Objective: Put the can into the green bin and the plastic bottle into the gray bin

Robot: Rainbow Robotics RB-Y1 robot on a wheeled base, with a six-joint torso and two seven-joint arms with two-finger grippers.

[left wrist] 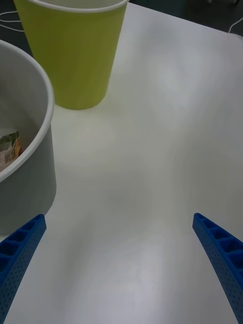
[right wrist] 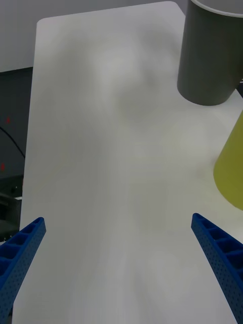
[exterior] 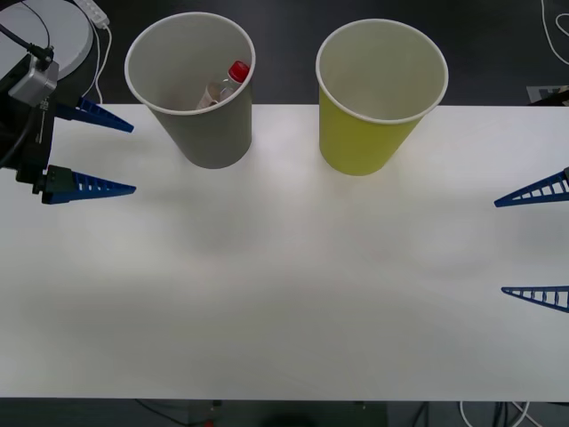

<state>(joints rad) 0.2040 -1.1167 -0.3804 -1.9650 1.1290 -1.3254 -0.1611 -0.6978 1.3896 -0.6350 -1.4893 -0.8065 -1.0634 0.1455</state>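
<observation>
I am reading the small clear plastic bottle with the red screw cap point(exterior: 226, 84) as lying tilted inside the large gray tapered paper cup, the gray bin point(exterior: 213, 133), cap toward the far right of the wall; a scrap of its label is showing over the rim in the left wrist view. So the bottle half of the task looks done to me. The large yellow-green tapered paper cup, the green bin point(exterior: 366, 142), is standing upright just beside the gray one near the far edge of the white table point(exterior: 284, 294). From the front I am seeing only part of its white inside, and no can there; I am not finding a can on the table either, so I cannot tell whether that half is finished. I am holding the left gripper point(exterior: 107, 153) at the table's left edge, beside the gray bin, fingers spread wide and empty. The right gripper point(exterior: 533, 243) is hovering at the right edge, well apart from both cups, also spread and empty. My judgement: the next move calls for confirming where the can is before committing either arm.
</observation>
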